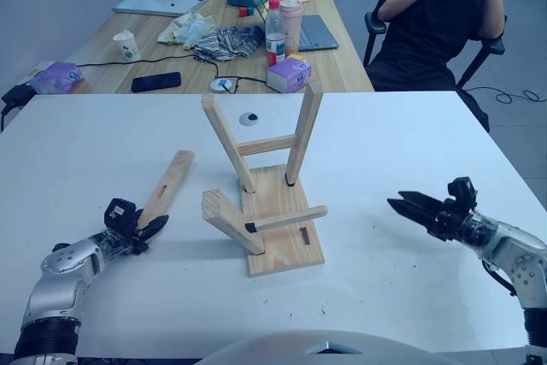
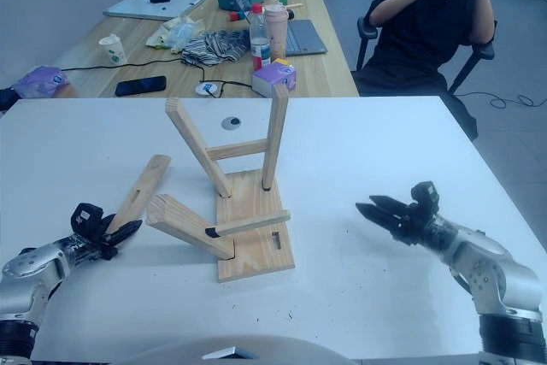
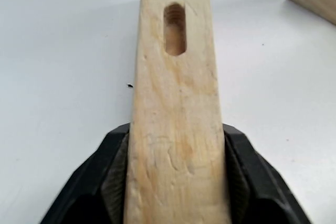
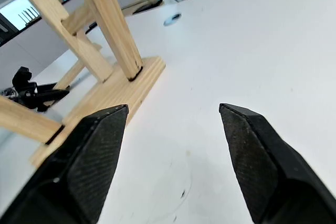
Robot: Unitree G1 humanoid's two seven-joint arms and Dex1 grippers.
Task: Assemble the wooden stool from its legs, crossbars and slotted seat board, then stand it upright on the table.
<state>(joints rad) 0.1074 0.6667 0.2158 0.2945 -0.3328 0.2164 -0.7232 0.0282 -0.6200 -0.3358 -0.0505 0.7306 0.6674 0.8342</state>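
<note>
Step in hand: fitting the last leg, by my reading. Three legs are already on the seat board (image 1: pixel 282 256), and the fourth is in the grasp.
Left gripper (image 1: pixel 147 232): closed on the near end of the loose leg (image 1: pixel 168 184), a finger pressed on each side face. The leg lies flat on the table (image 1: pixel 385 143) and runs away from the hand, with its mortise slot (image 3: pixel 175 29) facing up just past the fingers.
Right gripper (image 1: pixel 396 199): jaws part open and holding nothing, low over the table. The seat board is well off beyond its fingertips.
Stool so far: the board lies flat. The upright pair of legs (image 1: pixel 305 130), joined by a crossbar (image 1: pixel 267 144), stands on the half farther from both hands. The tilted leg (image 1: pixel 231 221) on the nearer half carries a free crossbar (image 1: pixel 286 220) pointing toward the right hand.
Next move calls for: lifting the loose leg, lining its slot up with that free crossbar end, and seating its foot in the open board slot. The right hand will probably have to steady the board.
Writing: none on the wooden parts. The bottle (image 1: pixel 274 33) behind carries a label, seemingly too small to read.
</note>
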